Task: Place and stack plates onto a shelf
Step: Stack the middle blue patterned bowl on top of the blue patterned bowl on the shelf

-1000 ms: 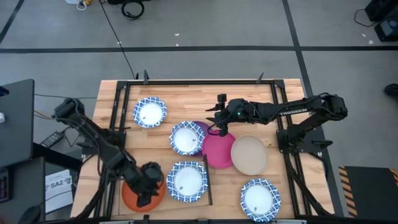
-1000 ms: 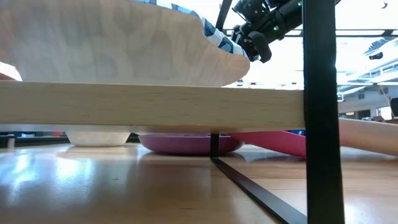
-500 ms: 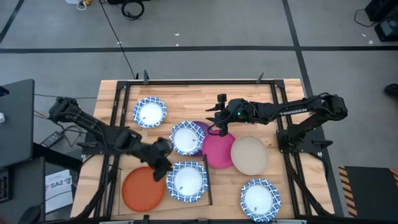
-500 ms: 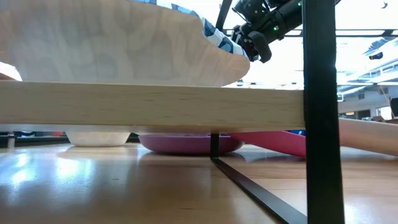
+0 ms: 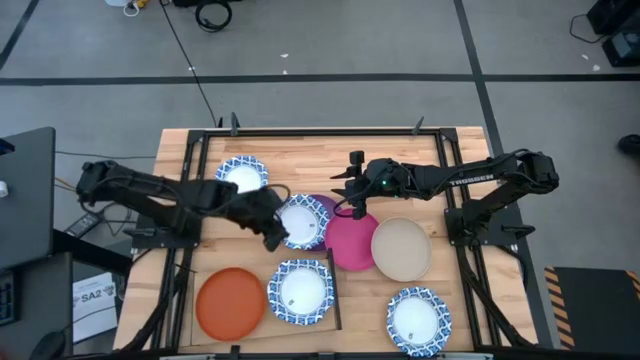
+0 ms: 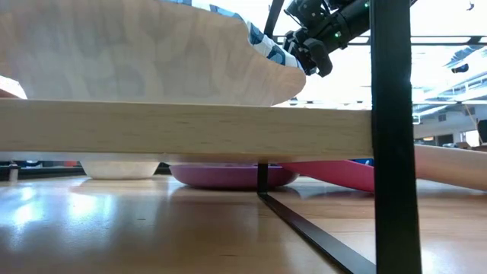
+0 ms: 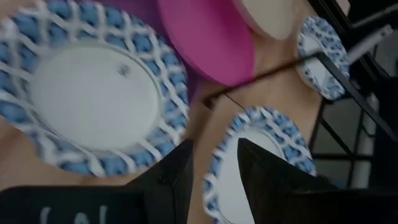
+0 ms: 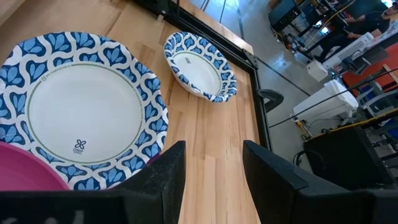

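Observation:
Two plates lie on the pale shelf (image 5: 212,272) at the table's near left: an orange plate (image 5: 230,303) and a blue-rimmed plate (image 5: 300,290). At mid-table another blue-rimmed plate (image 5: 300,222) rests on a purple plate (image 5: 326,205), beside a magenta plate (image 5: 352,242) and a beige plate (image 5: 402,248). My left gripper (image 5: 272,232) is open and empty at that middle plate's left rim; in its wrist view the left gripper (image 7: 214,168) is over the gap between the two blue-rimmed plates. My right gripper (image 5: 355,208) hangs open above the magenta plate's far rim.
Two more blue-rimmed plates lie on the table, one at the far left (image 5: 240,178) and one at the near right (image 5: 418,320). A black frame (image 5: 440,150) surrounds the work area. The shelf's board (image 6: 190,129) and a dark post (image 6: 390,137) fill the low view.
My left gripper has moved from above the orange plate toward the far edge and right, up to the middle blue-rimmed plate's left rim. The orange plate now lies uncovered on the shelf. The right arm has kept still.

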